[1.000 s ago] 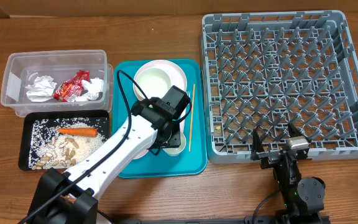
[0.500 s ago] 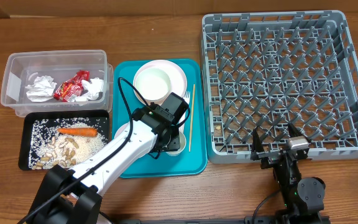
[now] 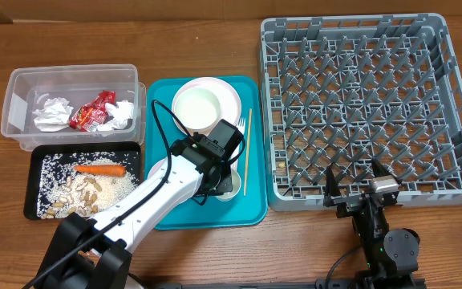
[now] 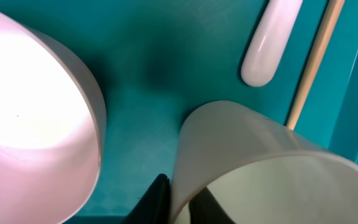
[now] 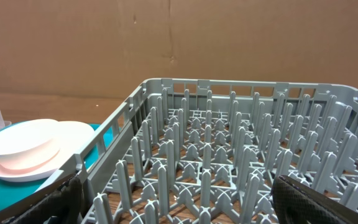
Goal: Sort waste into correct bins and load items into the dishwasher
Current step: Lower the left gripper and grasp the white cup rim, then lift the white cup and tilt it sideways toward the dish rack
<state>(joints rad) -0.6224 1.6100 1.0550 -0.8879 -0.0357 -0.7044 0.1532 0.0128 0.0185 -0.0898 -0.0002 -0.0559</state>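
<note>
The left arm (image 3: 167, 189) bends over the small white cup (image 3: 228, 188) on the teal tray (image 3: 251, 210).

Tray (image 3: 255, 205) left of dish rack (image 3: 359, 96)

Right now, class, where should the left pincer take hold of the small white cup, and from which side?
Pinch the cup by its thin wall at the rim, coming straight down: it stands upright with its mouth open. The bowl close on one side and the fork nearby would likely crowd a sideways grip.
</note>
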